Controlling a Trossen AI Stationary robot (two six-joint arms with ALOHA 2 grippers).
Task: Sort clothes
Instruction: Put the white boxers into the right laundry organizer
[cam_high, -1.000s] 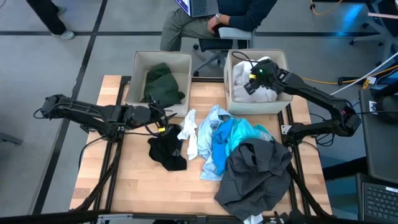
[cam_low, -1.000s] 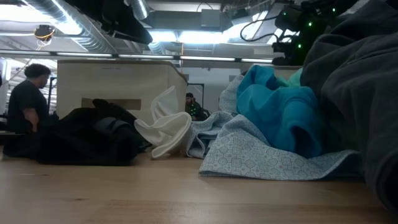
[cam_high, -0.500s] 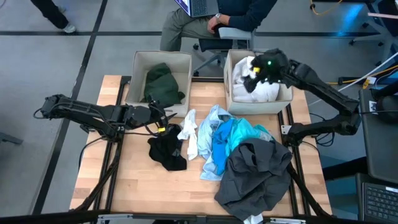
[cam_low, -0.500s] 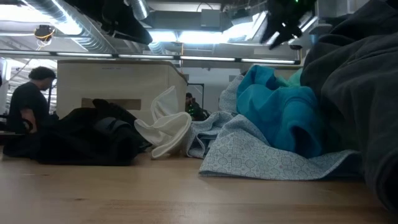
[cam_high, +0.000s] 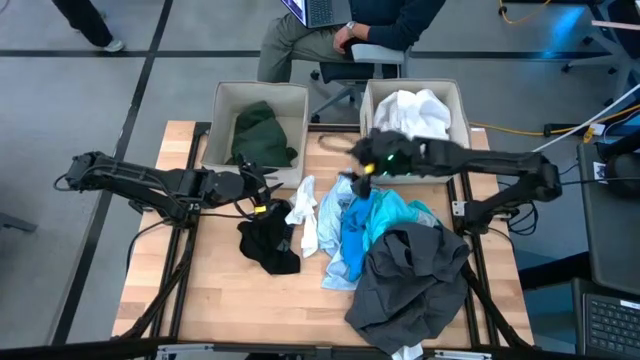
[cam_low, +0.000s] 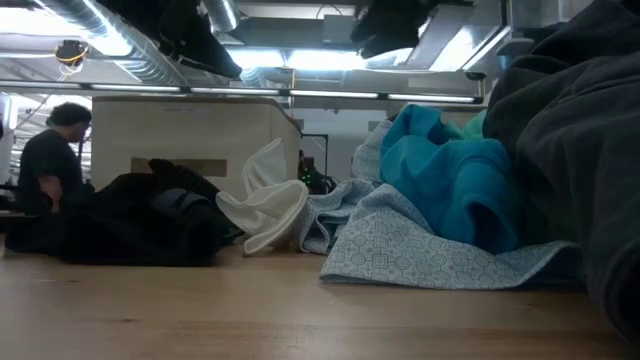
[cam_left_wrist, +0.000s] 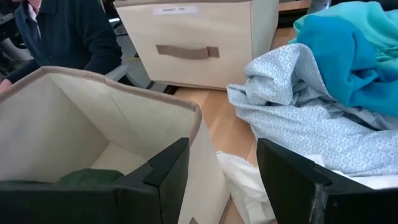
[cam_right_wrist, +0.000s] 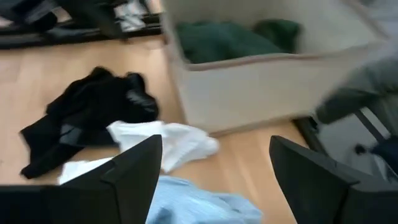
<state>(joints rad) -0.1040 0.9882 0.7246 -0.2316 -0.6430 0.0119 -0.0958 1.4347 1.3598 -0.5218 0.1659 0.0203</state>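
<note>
High view: clothes are lying heaped mid-counter (cam_high: 215, 300) — black piece (cam_high: 268, 243), white strip (cam_high: 303, 212), pale blue shirt (cam_high: 340, 235), turquoise top (cam_high: 385, 215), big dark grey garment (cam_high: 410, 280); a dark green one (cam_high: 262, 135) is sitting in the left bin (cam_high: 222, 110), a white one (cam_high: 415, 112) in the right bin (cam_high: 452, 165). Right pincer (cam_high: 358, 170) is hovering over the pile's far edge; left pincer (cam_high: 268, 190) is waiting beside the left bin. Low view: fabric looks limp, light, likely to drape; pinching a raised fold seems best. Left wrist view: fingers (cam_left_wrist: 165, 177) are standing apart, empty. Right wrist view: fingers (cam_right_wrist: 134, 165) are spread wide, holding nothing.
</note>
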